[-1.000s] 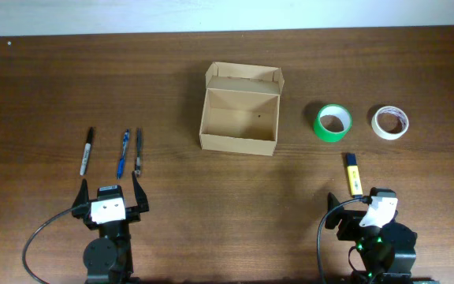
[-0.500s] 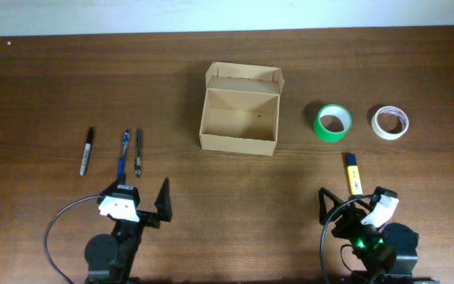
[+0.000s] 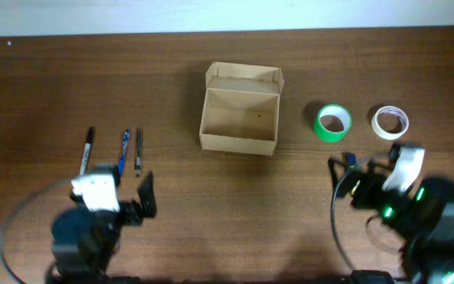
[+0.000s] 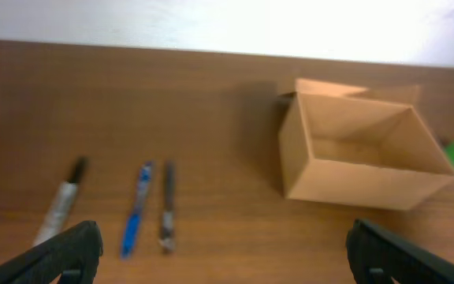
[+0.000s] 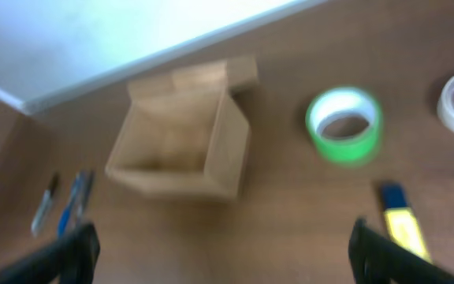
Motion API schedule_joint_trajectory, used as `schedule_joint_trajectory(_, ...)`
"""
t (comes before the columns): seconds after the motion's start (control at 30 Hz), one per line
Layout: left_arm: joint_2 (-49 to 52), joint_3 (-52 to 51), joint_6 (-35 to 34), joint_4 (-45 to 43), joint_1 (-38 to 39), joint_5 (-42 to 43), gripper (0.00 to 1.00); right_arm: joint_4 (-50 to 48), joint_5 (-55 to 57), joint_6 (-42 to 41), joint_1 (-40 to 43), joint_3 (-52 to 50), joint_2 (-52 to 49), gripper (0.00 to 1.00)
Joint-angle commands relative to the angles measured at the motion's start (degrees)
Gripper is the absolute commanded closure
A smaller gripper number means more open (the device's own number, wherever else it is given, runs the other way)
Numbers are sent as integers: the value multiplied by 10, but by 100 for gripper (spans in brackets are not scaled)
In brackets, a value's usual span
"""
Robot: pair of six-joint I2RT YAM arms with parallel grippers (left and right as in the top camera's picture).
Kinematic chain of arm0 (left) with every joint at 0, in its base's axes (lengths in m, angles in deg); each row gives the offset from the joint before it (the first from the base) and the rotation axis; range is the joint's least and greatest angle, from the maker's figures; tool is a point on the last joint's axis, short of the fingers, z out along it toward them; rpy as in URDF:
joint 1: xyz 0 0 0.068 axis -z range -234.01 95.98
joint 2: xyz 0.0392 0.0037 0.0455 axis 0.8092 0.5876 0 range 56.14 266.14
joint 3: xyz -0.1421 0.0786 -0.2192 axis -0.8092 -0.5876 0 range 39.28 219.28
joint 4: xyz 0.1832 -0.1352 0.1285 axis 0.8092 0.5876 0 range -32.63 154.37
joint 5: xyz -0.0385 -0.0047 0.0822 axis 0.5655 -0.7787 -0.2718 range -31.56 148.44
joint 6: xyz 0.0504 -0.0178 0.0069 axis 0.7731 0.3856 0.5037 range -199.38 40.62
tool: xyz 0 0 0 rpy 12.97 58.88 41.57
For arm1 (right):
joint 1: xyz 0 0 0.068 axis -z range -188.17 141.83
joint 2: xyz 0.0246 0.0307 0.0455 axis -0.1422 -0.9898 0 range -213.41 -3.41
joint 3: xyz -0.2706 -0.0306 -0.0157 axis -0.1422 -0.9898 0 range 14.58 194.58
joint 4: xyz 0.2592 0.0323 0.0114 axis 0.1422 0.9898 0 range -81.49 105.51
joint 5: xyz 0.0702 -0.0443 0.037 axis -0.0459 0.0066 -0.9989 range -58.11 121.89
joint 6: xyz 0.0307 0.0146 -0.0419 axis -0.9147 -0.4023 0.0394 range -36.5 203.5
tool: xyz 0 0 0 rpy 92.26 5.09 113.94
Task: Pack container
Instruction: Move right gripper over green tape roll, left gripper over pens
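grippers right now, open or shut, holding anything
Left gripper: open, jaws spread wide, holding nothing.
Right gripper: open, jaws spread wide, holding nothing.

- left arm point(image 3: 93, 233): low at the left of the overhead view, wrist aimed away from the base, white camera housing point(image 3: 95, 192) on top.
- left gripper point(image 4: 227, 251): I read the jaws as spread wide. The dark fingertips point(image 4: 69, 246) sit in the two bottom corners of the wrist view, level with each other.
- right arm point(image 3: 432, 217): low at the right, green status light point(image 3: 386, 211) lit. Overhead is smeared here, so I can't read the joint pose with confidence.
- right gripper point(image 5: 227, 254): jaws also wide apart, with a fingertip in each bottom corner. The wrist is pitched downward.
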Motion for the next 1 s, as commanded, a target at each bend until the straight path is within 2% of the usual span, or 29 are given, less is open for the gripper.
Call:
schedule_joint_trajectory(0.0, 132, 125, 56, 49, -2, -56, 1, 77, 29, 103, 4, 184, -144, 1)
schedule_joint_trajectory(0.03, 185, 175, 59, 70, -5, -56, 1, 122, 29, 109, 4, 262, -199, 1)
schedule_joint_trajectory(0.13, 292, 271, 59, 110, -20, -55, 0, 197, 16, 101, 4, 410, -307, 1)
schedule_joint_trajectory(0.2, 358, 323, 59, 129, -35, -51, 1, 245, 16, 106, 4, 487, -363, 1)
schedule_joint_trajectory(0.3, 445, 371, 59, 147, -58, -24, 0, 275, 25, 103, 4, 548, -427, 1)
schedule_joint_trajectory(0.53, 578, 382, 59, 149, -78, -21, 0, 315, 176, 15, 4, 564, -560, 7)
schedule_joint_trajectory(0.97, 713, 382, 59, 149, -77, -21, 1, 288, 189, -24, 4, 564, -776, 13)
